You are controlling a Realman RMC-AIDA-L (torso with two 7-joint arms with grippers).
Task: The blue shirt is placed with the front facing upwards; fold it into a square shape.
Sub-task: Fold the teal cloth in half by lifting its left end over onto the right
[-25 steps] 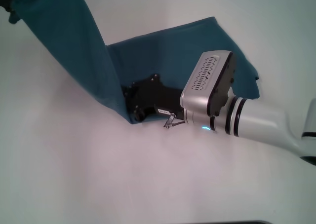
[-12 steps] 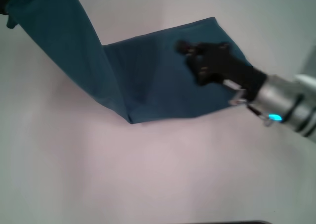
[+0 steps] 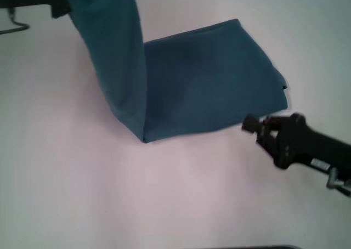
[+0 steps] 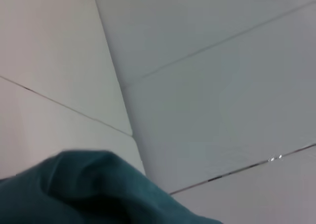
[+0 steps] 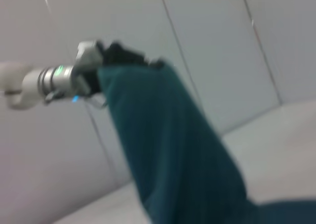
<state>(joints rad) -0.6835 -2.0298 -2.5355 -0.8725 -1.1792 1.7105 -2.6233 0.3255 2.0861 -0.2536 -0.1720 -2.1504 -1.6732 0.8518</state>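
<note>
The blue shirt lies partly folded on the white table, plain teal side up. One end of it rises in a tall flap toward the upper left of the head view. My left gripper holds the top of that flap high above the table. In the right wrist view the left gripper is shut on the hanging shirt. Teal cloth fills the lower part of the left wrist view. My right gripper is off the shirt, just beyond its near right corner, low over the table.
The bare white table stretches in front of the shirt and to its left. A thin cable shows at the far left. Pale panelled walls stand behind the scene. A dark strip marks the table's near edge.
My right gripper left the fold at the shirt's near left corner, swept right across the cloth and came off it. My left gripper carried the raised flap to the right.
</note>
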